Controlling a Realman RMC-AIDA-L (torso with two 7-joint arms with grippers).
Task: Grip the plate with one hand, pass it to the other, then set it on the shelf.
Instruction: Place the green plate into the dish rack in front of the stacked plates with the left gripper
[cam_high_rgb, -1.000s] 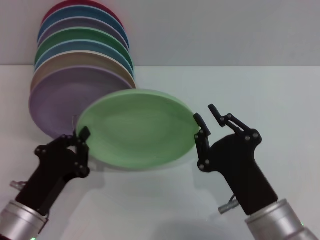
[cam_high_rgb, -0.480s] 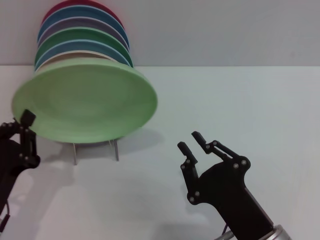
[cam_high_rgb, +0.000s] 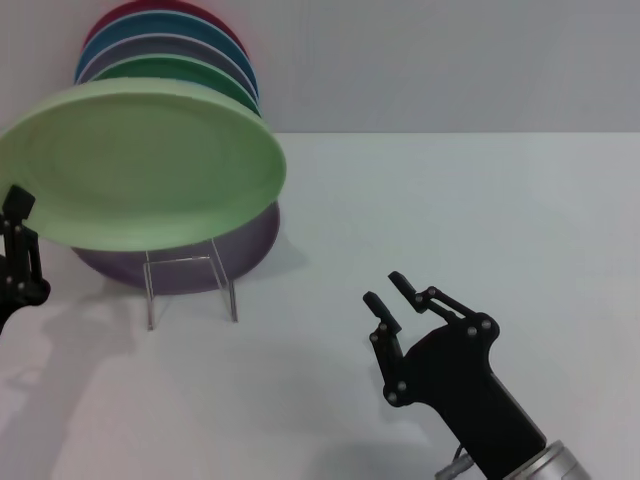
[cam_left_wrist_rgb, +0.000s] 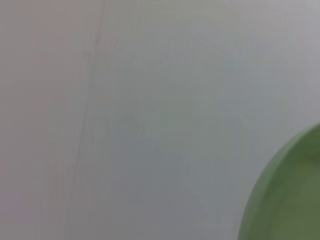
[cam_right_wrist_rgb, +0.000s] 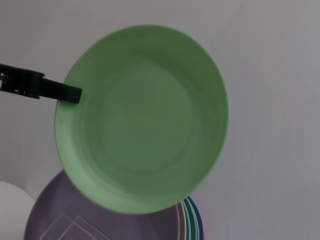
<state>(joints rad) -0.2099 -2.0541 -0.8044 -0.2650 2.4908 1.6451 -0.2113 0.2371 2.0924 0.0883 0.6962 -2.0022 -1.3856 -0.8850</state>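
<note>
**Operator:** Two grippers in the head view. Which one has the plate?

**Observer:** Start at your far left. The left gripper (cam_high_rgb: 14, 225) sits at the frame's edge, its jaws clamped on the plate (cam_high_rgb: 145, 165) at the rim. The right wrist view confirms it: a black finger (cam_right_wrist_rgb: 42, 87) laps over the rim, and nothing else touches the plate there. The plate hangs in the air, tilted with its hollow face toward you, in front of the shelf (cam_high_rgb: 190, 285) and above its clear front stand.

**Operator:** And what is behind it?

**Observer:** You see the row of upright plates, the lilac plate (cam_high_rgb: 240, 245) foremost and the darker green plate (cam_high_rgb: 180, 72) above. Whether the pale plate touches the lilac one, I cannot tell.

**Operator:** How will it handle?

**Observer:** I judge it stiff and fairly light, but matte and smooth, so a single rim pinch lets it swing or slip. It may chip if it knocks the row. Keep your hold on the rim, away from the side that must enter the slot.

**Operator:** And further right?

**Observer:** Your right gripper (cam_high_rgb: 395, 297) hovers low over the white worktop (cam_high_rgb: 480, 210), well apart from the plate, jaws spread and holding nothing.
</note>
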